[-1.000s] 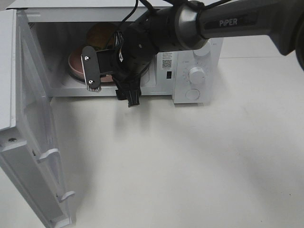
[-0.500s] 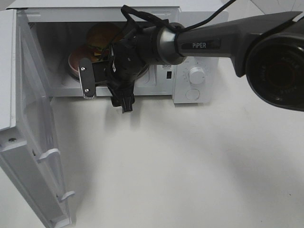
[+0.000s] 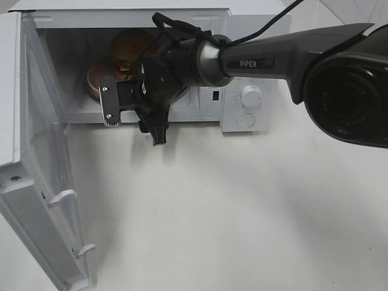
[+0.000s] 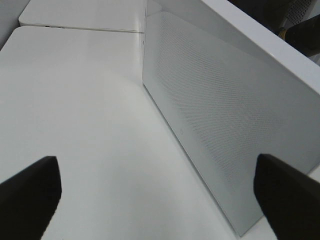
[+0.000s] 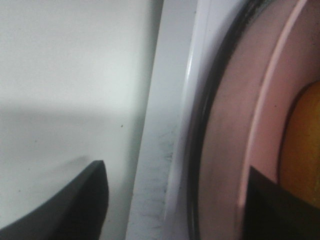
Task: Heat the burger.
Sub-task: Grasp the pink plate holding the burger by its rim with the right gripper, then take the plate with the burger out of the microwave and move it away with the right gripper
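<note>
Far left of the high view: microwave door (image 3: 36,182) swung fully open, leaving the cavity clear for access. The left wrist view looks along that perforated door panel (image 4: 220,125) above the white table (image 4: 75,110); left gripper (image 4: 155,197) shows both fingertips at the frame's lower corners, spread wide, nothing between them. It reads as parked by the door, probably for the closing step.

Upper left of centre: microwave (image 3: 242,73) cavity holds the pink plate (image 3: 94,79) with the burger (image 3: 130,45) on it, bun top and layers visible behind the arm. Burger sits well inside, so loading looks done.

Centre: right gripper (image 3: 124,103) at the cavity mouth, just in front of the plate. One finger (image 3: 109,103) is plain; the other shows too, pointing down at the cavity's front edge. In the right wrist view the plate rim (image 5: 260,100) lies between the dark fingertips with gaps showing, so the jaws look partly open and off the plate, though the blur leaves this uncertain.

Right: control dials (image 3: 250,96), untouched.
</note>
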Robot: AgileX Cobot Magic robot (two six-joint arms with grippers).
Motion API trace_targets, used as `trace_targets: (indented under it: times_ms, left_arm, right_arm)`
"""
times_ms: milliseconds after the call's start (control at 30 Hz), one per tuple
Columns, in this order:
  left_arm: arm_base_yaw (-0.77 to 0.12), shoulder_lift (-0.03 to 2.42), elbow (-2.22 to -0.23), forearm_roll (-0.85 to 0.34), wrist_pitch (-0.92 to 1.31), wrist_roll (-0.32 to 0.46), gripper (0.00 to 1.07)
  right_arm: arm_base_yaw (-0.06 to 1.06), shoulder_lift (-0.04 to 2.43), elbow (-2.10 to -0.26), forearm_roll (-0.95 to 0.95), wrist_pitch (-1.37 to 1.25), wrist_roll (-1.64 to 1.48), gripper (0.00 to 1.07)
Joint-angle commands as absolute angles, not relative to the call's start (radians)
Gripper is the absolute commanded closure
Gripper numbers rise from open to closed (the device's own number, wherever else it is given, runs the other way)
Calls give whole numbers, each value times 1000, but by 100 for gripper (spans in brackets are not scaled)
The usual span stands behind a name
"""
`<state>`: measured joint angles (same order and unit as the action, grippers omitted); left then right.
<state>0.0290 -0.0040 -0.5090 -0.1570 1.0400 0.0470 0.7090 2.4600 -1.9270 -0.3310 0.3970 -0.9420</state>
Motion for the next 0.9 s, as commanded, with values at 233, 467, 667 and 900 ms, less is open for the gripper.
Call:
trace_targets:
  times_ms: [233, 467, 667, 900]
  left_arm:
    - [31, -24, -504, -156, 1030, 46, 7]
    - [31, -24, -504, -156, 1030, 46, 7]
    - [31, -24, -504, -155, 1030, 46, 7]
    - [31, -24, -504, -155, 1030, 46, 7]
  right_arm:
    - [709, 2459, -1931, -329, 433, -930, 101]
    - [711, 2452, -1931, -329, 481, -935, 107]
    - [711, 2432, -1922, -331, 482, -938, 107]
    - [711, 2363, -1850, -353, 433, -939, 107]
